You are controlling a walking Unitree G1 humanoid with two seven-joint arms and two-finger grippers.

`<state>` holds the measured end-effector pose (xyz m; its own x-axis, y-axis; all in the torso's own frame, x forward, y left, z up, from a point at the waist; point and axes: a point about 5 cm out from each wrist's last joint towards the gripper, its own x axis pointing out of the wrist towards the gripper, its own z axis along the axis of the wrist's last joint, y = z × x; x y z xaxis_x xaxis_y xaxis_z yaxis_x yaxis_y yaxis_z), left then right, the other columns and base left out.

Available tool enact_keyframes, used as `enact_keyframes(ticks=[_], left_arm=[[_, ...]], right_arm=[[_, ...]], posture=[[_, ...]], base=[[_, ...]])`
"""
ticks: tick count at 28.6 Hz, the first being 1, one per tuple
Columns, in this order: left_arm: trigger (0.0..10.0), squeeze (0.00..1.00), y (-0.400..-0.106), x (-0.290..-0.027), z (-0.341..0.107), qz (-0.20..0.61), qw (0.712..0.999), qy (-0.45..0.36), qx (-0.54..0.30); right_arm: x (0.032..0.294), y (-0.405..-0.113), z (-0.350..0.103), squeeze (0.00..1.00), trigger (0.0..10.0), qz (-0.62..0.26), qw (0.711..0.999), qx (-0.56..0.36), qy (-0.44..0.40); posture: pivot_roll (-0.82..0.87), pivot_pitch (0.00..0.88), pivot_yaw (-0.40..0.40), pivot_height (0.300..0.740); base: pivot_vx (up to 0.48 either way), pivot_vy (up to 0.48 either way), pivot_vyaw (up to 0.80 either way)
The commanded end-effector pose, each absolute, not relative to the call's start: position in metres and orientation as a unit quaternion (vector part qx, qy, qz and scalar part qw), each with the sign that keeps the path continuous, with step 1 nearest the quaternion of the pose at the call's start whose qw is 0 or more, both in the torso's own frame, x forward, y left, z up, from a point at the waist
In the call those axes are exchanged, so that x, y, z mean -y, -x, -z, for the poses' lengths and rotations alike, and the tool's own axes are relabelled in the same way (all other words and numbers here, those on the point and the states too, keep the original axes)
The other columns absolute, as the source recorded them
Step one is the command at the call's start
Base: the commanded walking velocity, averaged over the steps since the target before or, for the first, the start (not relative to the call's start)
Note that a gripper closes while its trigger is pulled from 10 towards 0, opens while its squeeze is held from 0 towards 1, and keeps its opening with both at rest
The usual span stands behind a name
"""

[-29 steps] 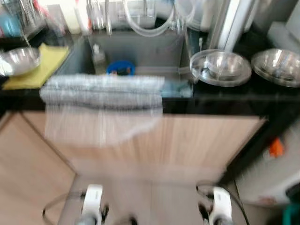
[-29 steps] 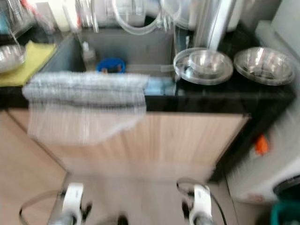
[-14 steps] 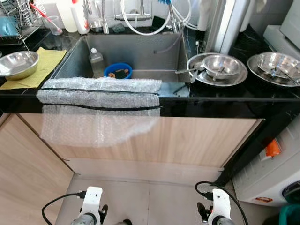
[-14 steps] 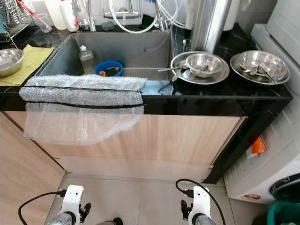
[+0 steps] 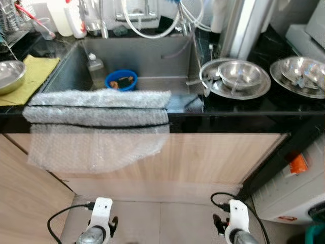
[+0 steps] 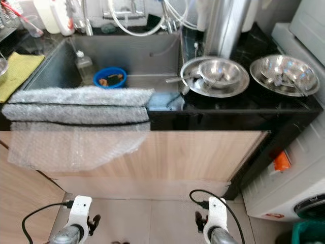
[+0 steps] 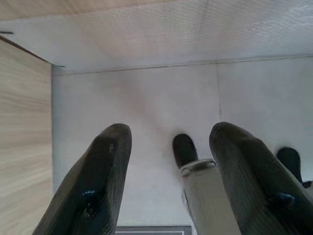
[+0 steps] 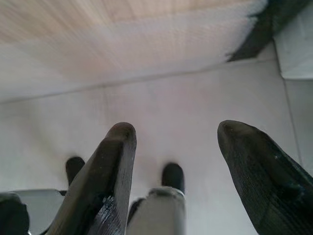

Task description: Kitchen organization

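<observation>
A black counter (image 5: 238, 107) holds a grey sink (image 5: 152, 53). A blue bowl (image 5: 121, 80) with food scraps and a small clear bottle (image 5: 94, 63) sit inside the sink. Folded bubble wrap (image 5: 96, 109) is draped over the sink's front edge. To the right, a steel bowl rests on a steel plate (image 5: 239, 76), with a second steel dish (image 5: 302, 71) beyond it. Both arms hang low in front of the cabinet. My left gripper (image 7: 171, 129) and right gripper (image 8: 176, 127) are open over the pale floor and hold nothing.
A yellow cloth (image 5: 30, 76) with a steel bowl (image 5: 6, 76) lies at the left of the counter. Bottles and hoses crowd the tap (image 5: 137, 12). A white appliance (image 5: 294, 198) stands at the right. The wooden cabinet front (image 5: 218, 157) is straight ahead.
The camera has shifted, so the counter sits further left in the picture, and the blur of a second ago is gone. Both arms still hang low but have moved a little.
</observation>
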<state>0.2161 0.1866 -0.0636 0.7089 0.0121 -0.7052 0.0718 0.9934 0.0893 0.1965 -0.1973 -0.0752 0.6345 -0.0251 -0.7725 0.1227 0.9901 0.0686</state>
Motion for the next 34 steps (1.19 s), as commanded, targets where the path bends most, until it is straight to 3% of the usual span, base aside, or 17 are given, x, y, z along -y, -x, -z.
enact_keyframes(ticks=[1,27,34], left_arm=[[10.0,0.00,-0.2073,-0.1908,0.0685,0.012,0.916,-0.055,-0.397],[10.0,0.00,-0.2039,-0.1920,0.0705,0.011,0.913,-0.053,-0.404],[10.0,0.00,-0.2036,-0.1916,0.0709,0.011,0.913,-0.053,-0.405]], right_arm=[[0.1938,-0.1937,0.0774,0.00,10.0,0.040,0.899,-0.431,-0.063],[0.1943,-0.1938,0.0772,0.00,10.0,0.038,0.899,-0.432,-0.061],[0.1942,-0.1938,0.0772,0.00,10.0,0.036,0.899,-0.432,-0.061]], posture=[[0.02,0.126,0.024,0.740],[0.02,0.126,0.023,0.740],[0.02,0.127,0.022,0.740]], base=[[0.000,0.000,0.00],[0.205,0.000,0.00],[0.000,0.000,0.00]])
